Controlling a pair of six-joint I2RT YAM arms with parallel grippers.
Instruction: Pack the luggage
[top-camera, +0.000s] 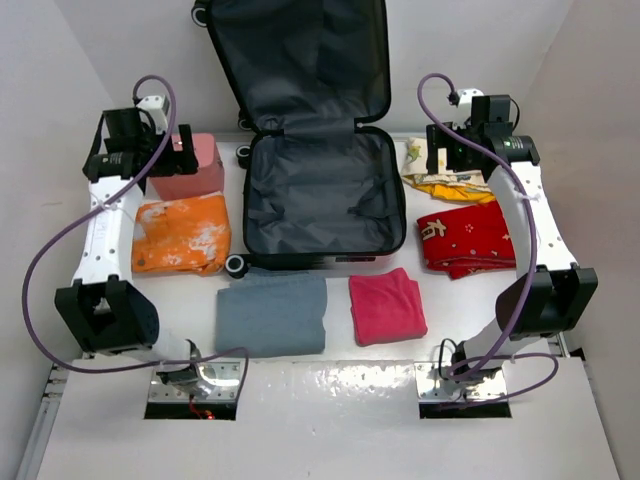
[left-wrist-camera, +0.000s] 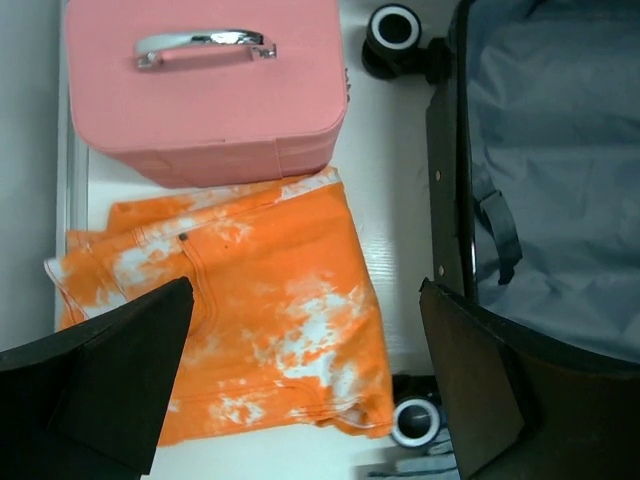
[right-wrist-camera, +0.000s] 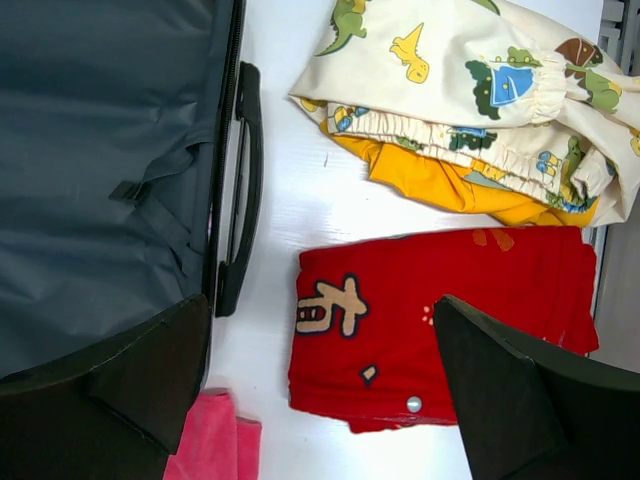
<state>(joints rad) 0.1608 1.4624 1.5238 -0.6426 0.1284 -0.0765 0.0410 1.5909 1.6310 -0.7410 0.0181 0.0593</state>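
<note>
The luggage (top-camera: 320, 200) lies open at the table's middle, its lid (top-camera: 300, 60) propped up behind and its dark grey lining bare. It also shows in the left wrist view (left-wrist-camera: 560, 180) and the right wrist view (right-wrist-camera: 100, 180). My left gripper (left-wrist-camera: 300, 390) hangs open and empty above the orange tie-dye garment (left-wrist-camera: 250, 320), left of the luggage. My right gripper (right-wrist-camera: 320, 390) hangs open and empty above the red garment (right-wrist-camera: 420, 310), right of the luggage.
A pink case (top-camera: 188, 165) stands behind the orange garment (top-camera: 182, 235). Dinosaur-print and yellow clothes (top-camera: 440, 170) lie behind the red garment (top-camera: 465, 238). A folded grey garment (top-camera: 272, 313) and a pink cloth (top-camera: 386, 306) lie in front of the luggage.
</note>
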